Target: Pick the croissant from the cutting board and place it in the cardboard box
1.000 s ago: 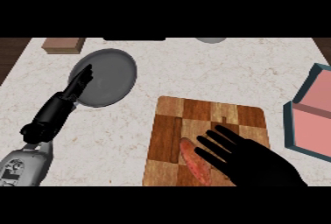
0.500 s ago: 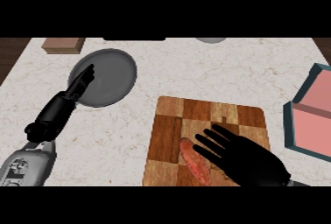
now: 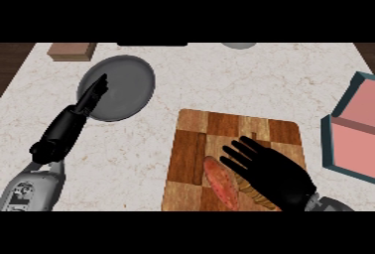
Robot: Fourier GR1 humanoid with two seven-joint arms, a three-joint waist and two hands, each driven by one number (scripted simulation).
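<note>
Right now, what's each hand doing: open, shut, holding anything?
Left hand: open, fingers straight, over the grey plate, holding nothing.
Right hand: open, fingers spread over the croissant on the cutting board, not gripping it.

Pale, speckled stone-look counter top (image 3: 242, 84) filling most of the head view, with dark wood showing past its far corners. Resting directly on it: a round grey plate (image 3: 126, 92) toward the far left, a small brown rectangular block (image 3: 72, 50) at the far left edge, a grey rounded object (image 3: 239, 45) cut off at the far edge, and a dark flat shape (image 3: 152, 44) beside it along the same edge. Nearer and right of centre, a rectangular patchwork wooden cutting board (image 3: 219, 134), and at the right edge a teal-walled box with pink inside (image 3: 355, 139), only partly visible.
</note>
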